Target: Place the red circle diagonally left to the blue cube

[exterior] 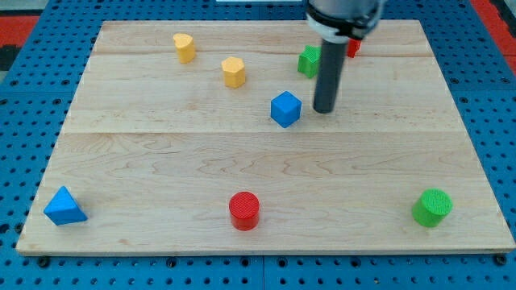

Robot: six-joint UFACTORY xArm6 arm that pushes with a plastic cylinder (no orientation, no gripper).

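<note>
The red circle (244, 210), a short red cylinder, stands near the board's bottom edge, about the middle. The blue cube (285, 109) sits above it, near the board's centre, turned corner-on. My tip (324, 110) rests on the board just to the right of the blue cube, a small gap apart, far above the red circle. The dark rod rises from there to the view's top.
A green block (308, 61) and a red block (352, 48) sit at the top, partly hidden by the rod. Two yellow blocks (185, 47) (234, 71) lie upper left. A blue triangle (64, 207) is bottom left, a green cylinder (432, 207) bottom right. The wooden board (161, 161) lies on a blue pegboard.
</note>
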